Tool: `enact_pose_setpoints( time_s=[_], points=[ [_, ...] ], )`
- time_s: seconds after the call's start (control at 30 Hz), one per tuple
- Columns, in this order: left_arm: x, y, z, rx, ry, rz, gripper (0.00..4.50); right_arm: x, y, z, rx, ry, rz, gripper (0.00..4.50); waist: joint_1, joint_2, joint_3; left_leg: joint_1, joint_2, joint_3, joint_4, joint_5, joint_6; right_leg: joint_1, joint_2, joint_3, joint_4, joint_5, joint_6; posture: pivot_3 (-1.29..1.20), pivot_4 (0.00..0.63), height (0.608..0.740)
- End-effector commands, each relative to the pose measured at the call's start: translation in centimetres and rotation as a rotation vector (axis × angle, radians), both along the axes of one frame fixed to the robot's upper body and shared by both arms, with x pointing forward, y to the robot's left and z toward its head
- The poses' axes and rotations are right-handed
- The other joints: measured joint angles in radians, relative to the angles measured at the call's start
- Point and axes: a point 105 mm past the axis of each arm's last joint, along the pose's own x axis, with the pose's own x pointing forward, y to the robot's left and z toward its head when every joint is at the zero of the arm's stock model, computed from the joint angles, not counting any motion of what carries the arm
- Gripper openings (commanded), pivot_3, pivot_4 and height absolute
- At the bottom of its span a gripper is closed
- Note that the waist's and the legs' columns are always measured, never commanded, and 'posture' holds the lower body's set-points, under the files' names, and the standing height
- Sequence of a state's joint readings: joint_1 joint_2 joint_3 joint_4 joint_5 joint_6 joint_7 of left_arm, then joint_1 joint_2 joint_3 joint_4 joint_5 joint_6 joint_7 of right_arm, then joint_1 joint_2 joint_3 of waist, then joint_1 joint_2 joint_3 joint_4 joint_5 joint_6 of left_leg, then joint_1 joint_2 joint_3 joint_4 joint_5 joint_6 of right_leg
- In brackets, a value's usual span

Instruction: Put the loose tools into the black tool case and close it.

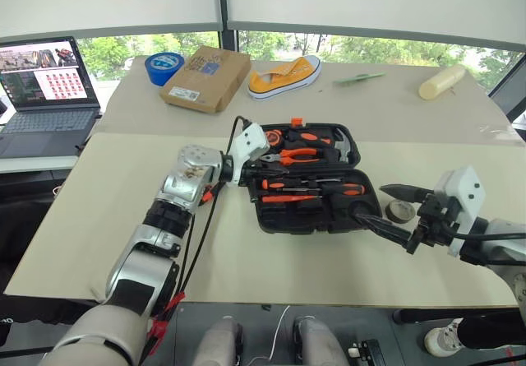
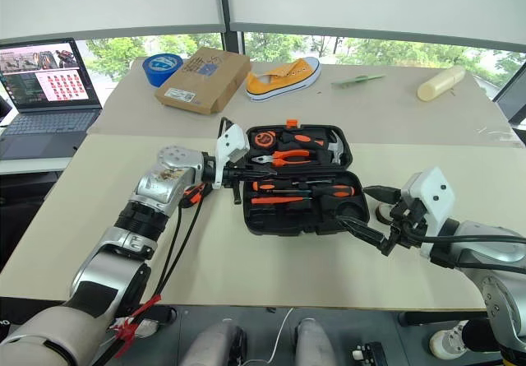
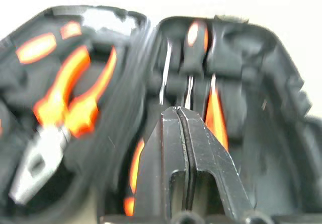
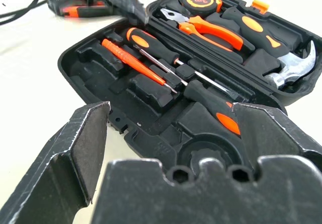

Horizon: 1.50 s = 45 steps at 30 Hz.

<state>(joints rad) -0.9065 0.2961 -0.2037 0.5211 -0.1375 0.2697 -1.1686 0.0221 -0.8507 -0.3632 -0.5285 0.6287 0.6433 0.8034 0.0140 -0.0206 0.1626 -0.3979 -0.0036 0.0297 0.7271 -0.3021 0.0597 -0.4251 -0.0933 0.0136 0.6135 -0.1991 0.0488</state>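
Observation:
The black tool case (image 1: 271,218) lies open in the middle of the table. Two long screwdrivers (image 4: 153,44) (image 4: 214,103) and the slim orange tester screwdriver (image 4: 132,59) rest in its near half. My left gripper (image 1: 253,169) is shut and empty, its fingertips (image 3: 171,121) over the case's left edge. The utility knife (image 4: 75,10) lies on the table left of the case, partly under my left wrist. The small dark tape roll (image 1: 400,211) sits on the table right of the case. My right gripper (image 1: 370,202) hangs open by the case's right end, near the roll.
The case's far half holds orange-handled pliers (image 1: 300,155), a hammer (image 4: 292,68) and a tape measure (image 4: 200,0). At the back of the table are a cardboard box (image 1: 205,78), a blue tape roll (image 1: 163,67), a yellow shoe (image 1: 283,76) and a cream cylinder (image 1: 441,81). A laptop (image 1: 45,86) stands far left.

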Motion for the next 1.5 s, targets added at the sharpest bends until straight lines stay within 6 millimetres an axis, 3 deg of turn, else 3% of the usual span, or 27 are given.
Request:
enact_pose_setpoints(
  time_s=[0.03, 0.4, 0.93, 1.17, 1.33, 1.43, 1.5],
  points=[
    [-1.1, -1.0, -0.3, 0.008, 0.003, -0.057, 0.07, 0.0, 0.2, 0.8, -0.010, -0.047, 0.014, 4.50, 0.000, 0.000, 0.000, 0.000, 0.000, 0.000, 0.000, 0.000, 0.000, 0.000, 0.000, 0.000, 0.000, 0.000, 0.000, 0.00, 0.150, 0.735],
    [-1.7, -0.4, -5.8, 0.205, 0.014, -0.037, 0.07, -0.3, 0.2, 0.7, -0.017, -0.040, 0.017, 4.50, 0.002, 0.000, 0.000, 0.001, 0.000, 0.000, 0.000, 0.000, 0.000, 0.001, 0.000, 0.000, 0.000, 0.000, 0.000, 0.00, 0.150, 0.735],
    [-2.2, 0.8, -8.1, 0.236, 0.099, 0.003, 0.07, -0.3, 0.3, 0.6, -0.012, -0.038, 0.020, 4.50, 0.000, 0.000, -0.001, 0.005, 0.001, 0.000, 0.000, 0.000, 0.000, 0.004, 0.000, 0.001, 0.000, 0.000, 0.000, 0.00, 0.150, 0.735],
    [-2.2, -0.2, -4.0, 0.068, 0.062, -0.025, 0.07, -0.2, 0.3, 0.6, -0.013, -0.039, 0.021, 4.50, -0.001, 0.000, -0.001, 0.005, 0.001, 0.000, 0.000, 0.000, 0.000, 0.003, 0.000, 0.001, 0.000, 0.000, 0.000, 0.00, 0.150, 0.735],
    [-2.1, 2.1, 0.3, -0.024, -0.001, 0.030, 0.07, 0.0, 0.6, 1.0, -0.015, -0.054, 0.031, 4.50, -0.002, 0.000, -0.001, 0.003, 0.001, 0.000, 0.000, 0.000, 0.000, 0.001, 0.000, 0.001, 0.001, 0.000, 0.000, 0.00, 0.150, 0.735],
    [-2.5, 4.9, 2.2, -0.064, 0.002, 0.113, 0.83, 0.2, 0.8, 1.6, -0.012, -0.065, 0.049, 4.50, -0.005, 0.000, -0.001, 0.002, 0.002, 0.000, 0.000, 0.000, 0.000, 0.000, 0.000, 0.001, 0.001, 0.000, 0.000, 0.00, 0.150, 0.735],
    [-3.4, 7.5, 2.7, -0.061, -0.007, 0.178, 1.57, 0.3, 0.9, 2.0, -0.004, -0.068, 0.069, 4.50, -0.010, 0.001, -0.001, 0.003, 0.002, 0.000, -0.001, 0.000, 0.000, 0.000, 0.000, 0.001, 0.001, 0.000, 0.000, 0.00, 0.150, 0.735]
  ],
)
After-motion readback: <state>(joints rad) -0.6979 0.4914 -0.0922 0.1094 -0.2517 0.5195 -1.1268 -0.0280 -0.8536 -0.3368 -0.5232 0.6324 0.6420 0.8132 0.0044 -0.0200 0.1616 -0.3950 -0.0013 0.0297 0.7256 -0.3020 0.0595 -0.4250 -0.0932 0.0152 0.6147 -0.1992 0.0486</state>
